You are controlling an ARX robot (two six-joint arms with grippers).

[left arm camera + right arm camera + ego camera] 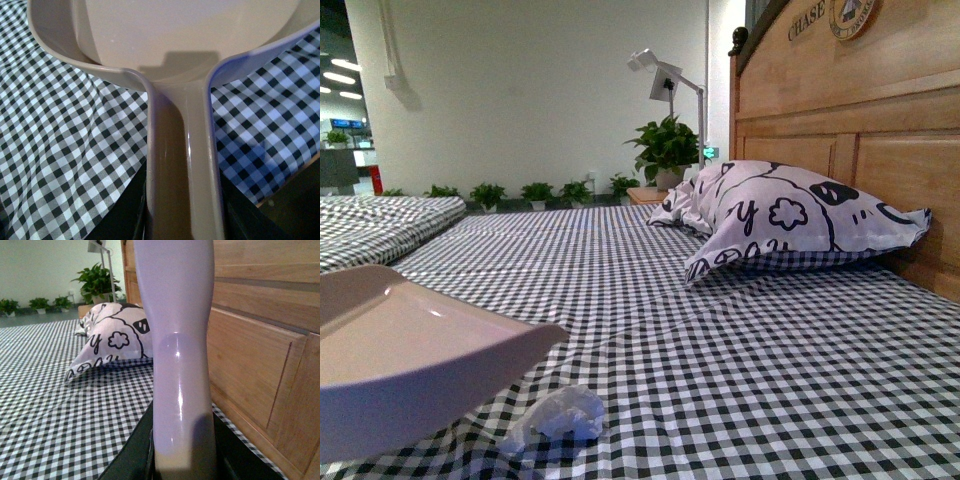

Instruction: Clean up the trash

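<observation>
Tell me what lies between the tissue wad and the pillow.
Only bare black-and-white checked sheet; nothing sits between the tissue wad and the pillow, as the front view shows.

Front camera: low over the black-and-white checked bed (720,350). Left wrist: close, beyond fingers (125,220) along pinkish plastic dustpan (190,30). Right wrist: toward cartoon-printed white pillow (115,340). Front shares both.

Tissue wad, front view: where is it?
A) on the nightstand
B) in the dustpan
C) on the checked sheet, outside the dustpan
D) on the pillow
C: the tissue wad lies on the checked sheet, just past the lip of the dustpan, not inside it.
</observation>
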